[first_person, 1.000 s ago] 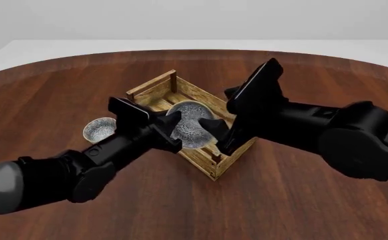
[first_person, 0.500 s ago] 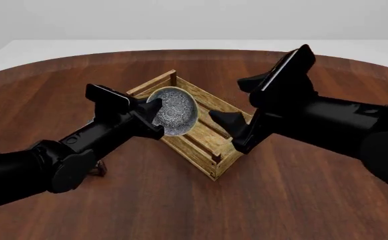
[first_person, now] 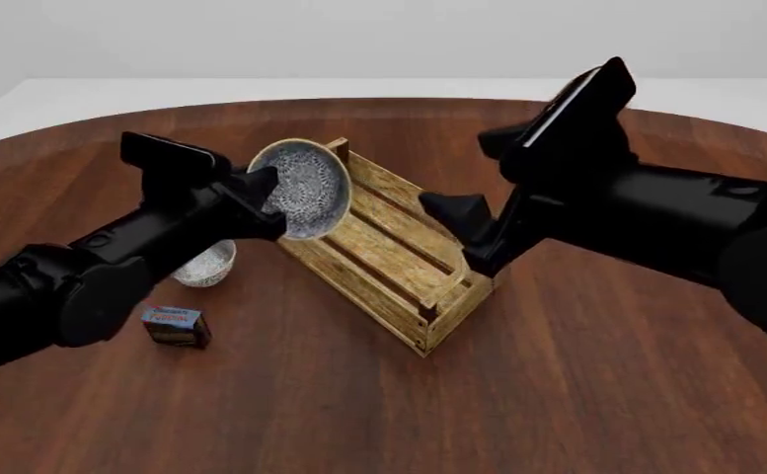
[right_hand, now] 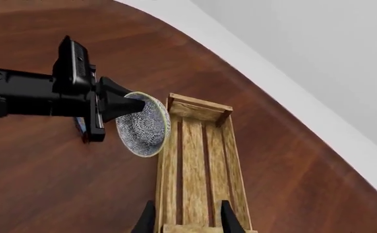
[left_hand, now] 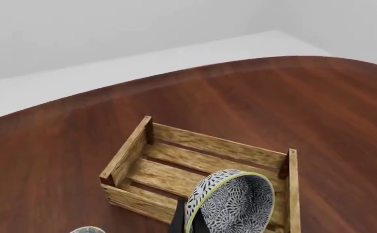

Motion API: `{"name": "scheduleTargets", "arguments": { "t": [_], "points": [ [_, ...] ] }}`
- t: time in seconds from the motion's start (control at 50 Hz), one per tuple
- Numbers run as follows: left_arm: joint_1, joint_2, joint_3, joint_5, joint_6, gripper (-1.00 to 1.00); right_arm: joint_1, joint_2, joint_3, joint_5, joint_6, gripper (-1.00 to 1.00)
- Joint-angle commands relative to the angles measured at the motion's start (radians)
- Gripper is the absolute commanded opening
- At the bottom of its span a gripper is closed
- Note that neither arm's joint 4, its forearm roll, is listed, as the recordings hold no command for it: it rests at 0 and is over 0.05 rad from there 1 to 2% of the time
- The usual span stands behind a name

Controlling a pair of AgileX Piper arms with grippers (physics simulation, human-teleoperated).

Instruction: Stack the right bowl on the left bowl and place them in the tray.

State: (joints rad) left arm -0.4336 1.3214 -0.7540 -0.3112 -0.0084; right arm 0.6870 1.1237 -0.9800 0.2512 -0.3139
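My left gripper is shut on the rim of a speckled bowl, the right bowl. It holds the bowl tipped on its side in the air over the tray's far left end. The same bowl is at the bottom of the left wrist view, and the right wrist view shows this bowl too. The left bowl stands on the table left of the tray, partly behind my left arm. The wooden slatted tray lies diagonally mid-table with nothing in it. My right gripper hangs open over the tray's right side, and the right wrist view shows the right gripper with nothing between its fingers.
A small blue-topped brown box lies on the table near the front left, just in front of the left bowl. The brown round table ends at a curved far edge against white floor.
The left gripper has taken the bowl from the right gripper and carried it up and to the left. The right gripper let go and drew back to the right.
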Motion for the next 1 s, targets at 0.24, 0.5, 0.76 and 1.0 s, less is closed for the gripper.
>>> {"name": "scheduleTargets", "arguments": {
  "t": [0.24, 0.5, 0.76, 1.0],
  "points": [
    [0.078, -0.011, -0.093, 0.179, -0.088, -1.00, -0.040, 0.073, -0.020, -0.032, -0.007, 1.00],
    [0.124, 0.006, -0.124, 0.270, -0.153, -1.00, -0.039, 0.071, -0.027, -0.037, -0.016, 1.00],
    [0.200, -0.011, -0.112, 0.320, -0.174, -1.00, -0.035, 0.072, -0.035, -0.041, -0.013, 1.00],
    [0.251, -0.002, -0.113, 0.355, -0.224, -1.00, -0.036, 0.080, -0.038, -0.046, -0.012, 1.00]
  ]
}}
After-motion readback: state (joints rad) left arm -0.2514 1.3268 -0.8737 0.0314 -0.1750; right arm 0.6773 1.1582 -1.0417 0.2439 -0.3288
